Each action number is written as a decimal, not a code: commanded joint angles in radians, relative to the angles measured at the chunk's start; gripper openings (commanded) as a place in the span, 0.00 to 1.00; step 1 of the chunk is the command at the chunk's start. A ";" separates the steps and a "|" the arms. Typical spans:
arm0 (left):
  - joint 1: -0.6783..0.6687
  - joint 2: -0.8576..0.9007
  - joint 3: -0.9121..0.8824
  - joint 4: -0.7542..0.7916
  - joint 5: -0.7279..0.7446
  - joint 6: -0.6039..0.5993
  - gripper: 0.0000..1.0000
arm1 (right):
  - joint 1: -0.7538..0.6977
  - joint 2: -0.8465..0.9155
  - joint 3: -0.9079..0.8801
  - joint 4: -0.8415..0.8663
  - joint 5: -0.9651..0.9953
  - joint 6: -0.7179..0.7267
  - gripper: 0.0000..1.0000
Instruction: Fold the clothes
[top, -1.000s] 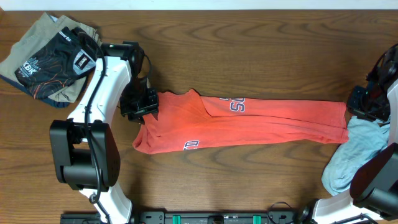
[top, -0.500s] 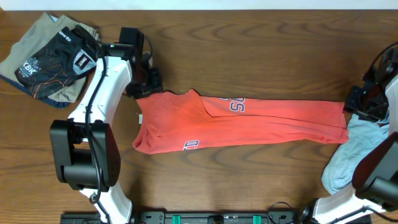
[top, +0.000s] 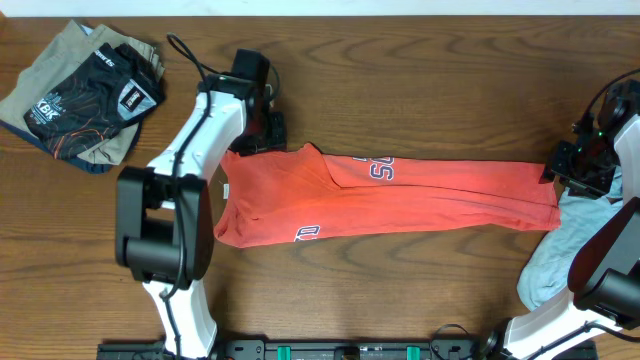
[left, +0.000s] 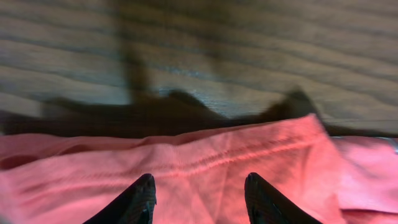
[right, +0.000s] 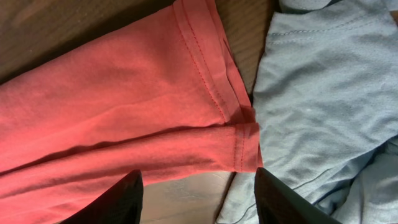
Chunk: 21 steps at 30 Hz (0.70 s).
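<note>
The coral-red T-shirt (top: 430, 195) lies folded into a long strip across the table, with grey-white lettering (top: 380, 168) on top. My left gripper (top: 272, 130) hovers over the strip's upper left corner, open, with only red cloth (left: 205, 155) under its empty jaws (left: 199, 177). Over the strip's right end my right gripper (top: 562, 168) is open and holds nothing. In the right wrist view the gripper (right: 198, 180) hangs above the red hem (right: 230, 118). The pale blue-grey garment (top: 565, 245) lies crumpled beside that hem (right: 323, 93).
A pile of folded khaki and dark printed clothes (top: 85, 95) sits at the back left corner. Bare wooden table (top: 420, 80) stretches behind the shirt and in front of it. The arms' bases stand along the front edge.
My left gripper has left the shirt's left edge and moved back and to the right, to its upper corner. My right gripper has opened and come down over the right end.
</note>
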 joint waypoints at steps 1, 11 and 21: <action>-0.019 0.008 0.000 0.009 0.065 0.027 0.48 | -0.006 0.003 -0.003 0.002 -0.007 -0.005 0.56; -0.080 0.006 0.000 0.137 0.083 0.062 0.48 | -0.007 0.003 -0.003 -0.001 -0.007 -0.005 0.56; -0.137 0.100 0.000 0.196 0.016 0.061 0.48 | -0.007 0.003 -0.003 -0.005 -0.007 -0.005 0.56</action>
